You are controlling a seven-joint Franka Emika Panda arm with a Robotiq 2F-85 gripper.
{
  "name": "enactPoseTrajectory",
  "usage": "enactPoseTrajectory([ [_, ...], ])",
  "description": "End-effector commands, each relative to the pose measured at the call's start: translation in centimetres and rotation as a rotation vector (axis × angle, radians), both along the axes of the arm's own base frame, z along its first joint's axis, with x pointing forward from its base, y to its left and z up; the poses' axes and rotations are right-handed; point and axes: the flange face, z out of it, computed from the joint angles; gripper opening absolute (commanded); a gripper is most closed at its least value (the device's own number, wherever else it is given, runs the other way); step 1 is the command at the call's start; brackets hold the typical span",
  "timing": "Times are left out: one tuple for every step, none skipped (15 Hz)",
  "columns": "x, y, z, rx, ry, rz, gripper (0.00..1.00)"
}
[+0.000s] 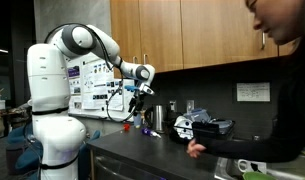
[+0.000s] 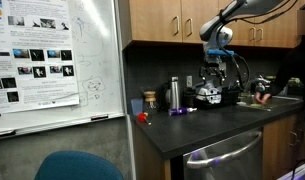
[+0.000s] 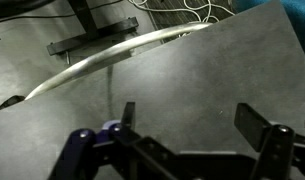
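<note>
wrist view: the gripper [image 3: 189, 115] hangs over the dark grey countertop [image 3: 192, 70], fingers spread wide and empty. a purple pen-like thing [image 2: 182, 111] lies on the counter in an exterior view. the approach seems in hand; a grasp would call for aligning, then lowering. in an exterior view, wooden cabinets [image 2: 172, 20] hang above, with a whiteboard [image 2: 92, 60] far left.

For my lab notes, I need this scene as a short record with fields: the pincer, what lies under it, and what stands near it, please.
pincer: open, empty, hovering over the counter
under pincer: bare dark surface, in the wrist view
near: steel bottle and black appliance, in an exterior view
elsewhere: whiteboard beside the counter
</note>
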Motion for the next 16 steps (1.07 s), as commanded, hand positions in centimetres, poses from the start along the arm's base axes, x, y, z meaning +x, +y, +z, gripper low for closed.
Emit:
enactPoseTrajectory([
  [1.6,-0.3,0.0,0.005,0.010,-0.038,1.00],
  [2.0,-0.4,0.0,0.005,0.012,-0.044,1.00],
  [2.3,-0.4,-0.1,0.005,0.014,-0.051,1.00],
  [2.8,-0.4,-0.2,0.004,0.017,-0.058,1.00],
  [3.2,-0.3,-0.3,0.003,0.020,-0.066,1.00],
  [3.6,-0.3,-0.3,0.002,0.021,-0.072,1.00],
  [4.1,-0.3,-0.4,-0.002,0.022,-0.082,1.00],
  [4.5,-0.2,-0.5,-0.005,0.023,-0.089,1.00],
  [5.1,-0.2,-0.6,-0.009,0.026,-0.099,1.00],
  [5.5,-0.1,-0.8,-0.012,0.028,-0.108,1.00],
  [6.0,-0.1,-0.9,-0.014,0.032,-0.117,1.00],
  [6.4,-0.1,-1.1,-0.016,0.034,-0.124,1.00],
  [6.8,-0.1,-1.3,-0.020,0.038,-0.130,1.00],
  [7.1,-0.2,-1.6,-0.022,0.041,-0.135,1.00],
  [7.4,-0.4,-1.9,-0.026,0.044,-0.138,1.00],
  [7.7,-0.9,-2.4,-0.031,0.049,-0.145,1.00],
])
